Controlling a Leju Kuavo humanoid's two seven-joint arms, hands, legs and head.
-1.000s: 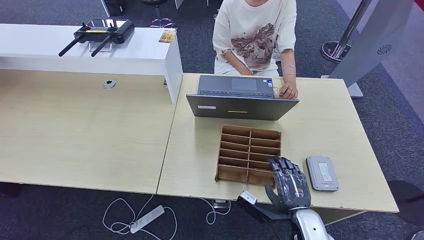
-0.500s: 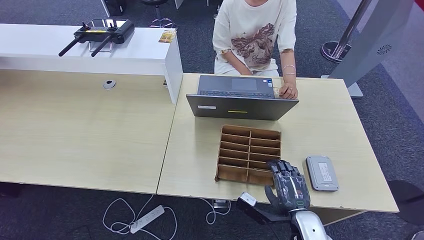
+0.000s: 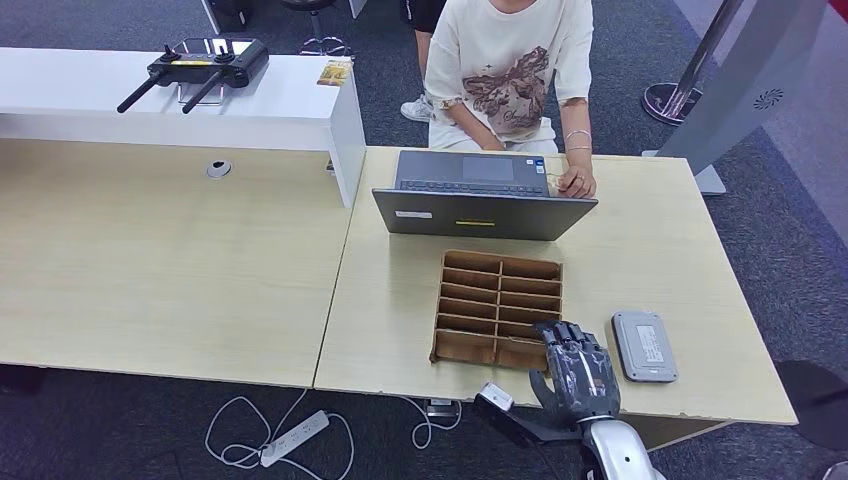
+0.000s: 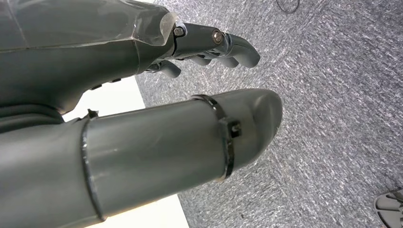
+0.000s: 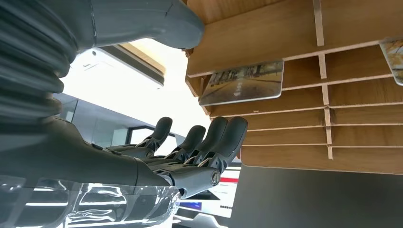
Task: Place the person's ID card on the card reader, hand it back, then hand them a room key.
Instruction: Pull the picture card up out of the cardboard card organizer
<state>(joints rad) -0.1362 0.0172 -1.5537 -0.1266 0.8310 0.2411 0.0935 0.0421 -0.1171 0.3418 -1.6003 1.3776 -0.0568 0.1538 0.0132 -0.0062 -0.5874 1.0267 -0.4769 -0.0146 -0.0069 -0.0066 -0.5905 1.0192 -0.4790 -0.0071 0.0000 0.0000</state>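
Fingers (image 4: 237, 50) of the left hand (image 4: 142, 71) hang open over the carpet, grasping nothing, so that arm seems idle. On the desk (image 3: 400, 320), the wooden slotted tray (image 3: 497, 308) holds room key cards (image 5: 242, 88) in its compartments. Right hand (image 3: 577, 372) reaches its near right corner with fingers partly bent, likely going for a key; beside it lies the grey card reader (image 3: 644, 346)
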